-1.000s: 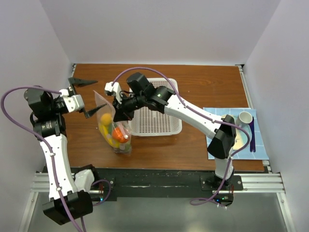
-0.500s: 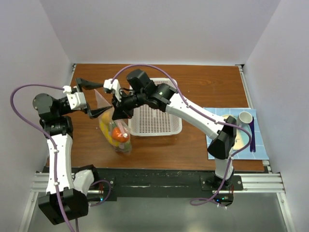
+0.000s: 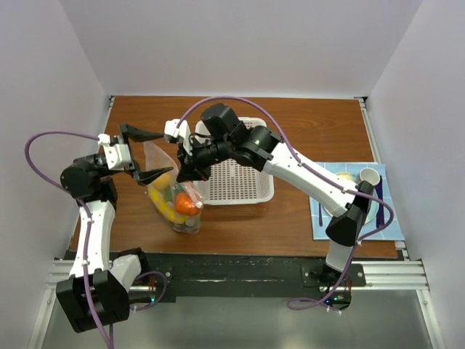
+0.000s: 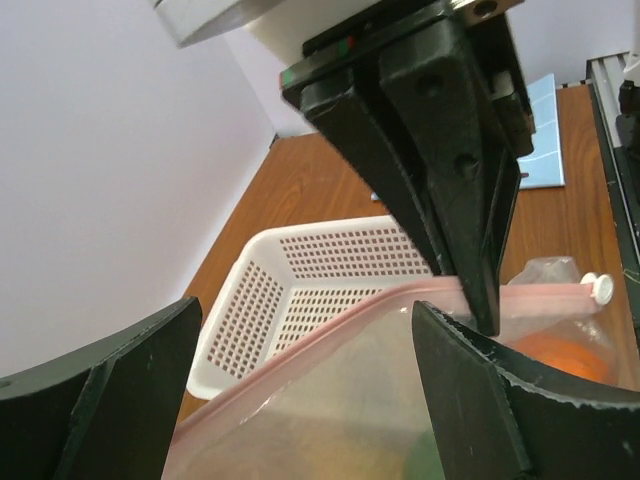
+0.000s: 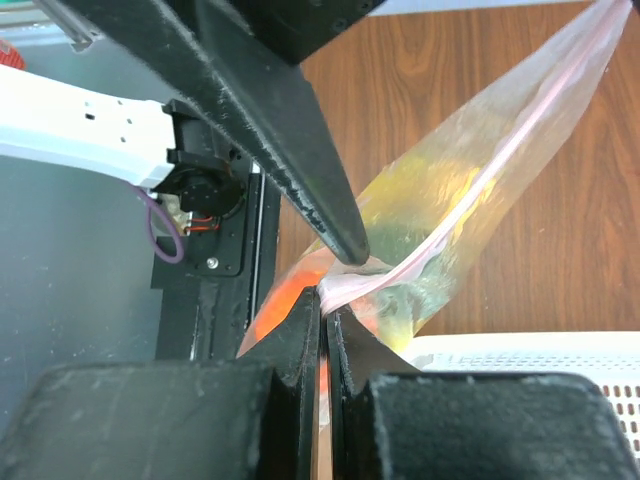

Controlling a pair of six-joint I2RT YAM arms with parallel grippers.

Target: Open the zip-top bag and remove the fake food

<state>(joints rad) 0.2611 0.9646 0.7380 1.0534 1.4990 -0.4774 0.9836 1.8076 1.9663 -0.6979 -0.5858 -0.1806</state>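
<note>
Beside the white basket [image 3: 234, 178], my right gripper [image 5: 324, 300] clamps the zip-top bag [image 3: 155, 155], my left gripper [image 3: 168, 152] gapes at its unopened rim, fake food [image 3: 182, 204] all inside.

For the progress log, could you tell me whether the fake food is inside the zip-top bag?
Inside: the fake food shows through the clear zip-top bag, whose rim the right gripper pinches.

A robot lab cell: plain white walls [image 3: 240, 43] box in a wooden surface [image 3: 305, 123] (aluminium rail [image 3: 396, 275] at its near edge).
</note>
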